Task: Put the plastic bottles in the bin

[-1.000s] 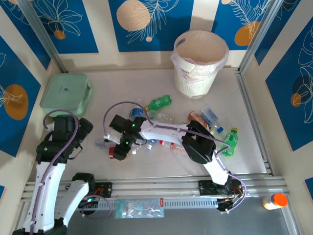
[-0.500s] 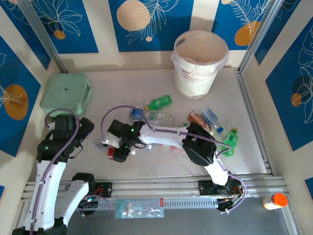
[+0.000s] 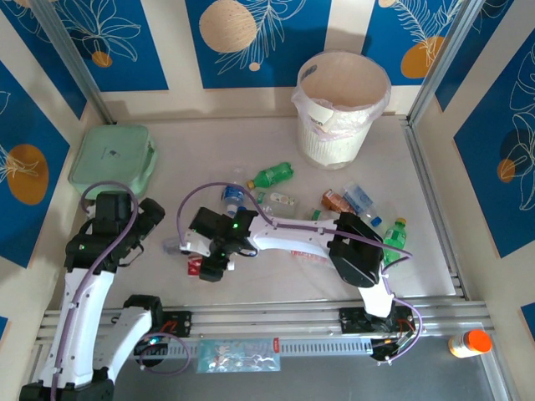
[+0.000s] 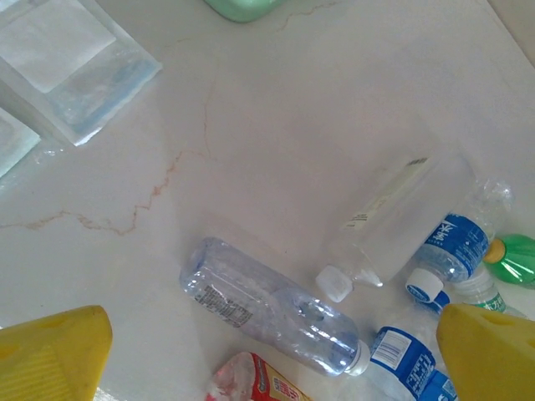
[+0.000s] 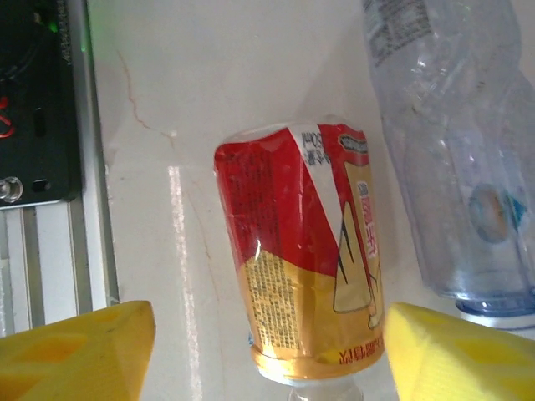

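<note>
- R arm shifts: right gripper (image 5: 267, 351) rises a bit vs a sec ago, and its jaws spread wider.
- Hand state now: yellow fingers (image 5: 79, 351) stand apart on both sides of the red-label bottle (image 5: 301, 251). Bare table shows on one side, so it's open and straddling, w/ no grip yet.
- Bottle lies flat on the table just beside a clear bottle (image 5: 451, 150); it's barely moved.
- Left gripper (image 4: 267, 351) is unchanged: fully open, nothing held, hovering over bare table beside the bottles.
- Bin (image 3: 334, 142) sits at the far side, well apart from both hands. The rest of the plastic bottles (image 3: 359, 205) are still scattered mid-table.
- Meaning (my read): this looks like lining up or re-setting a grasp. Closing on the red-label bottle comes next, then a long carry to the bin.
</note>
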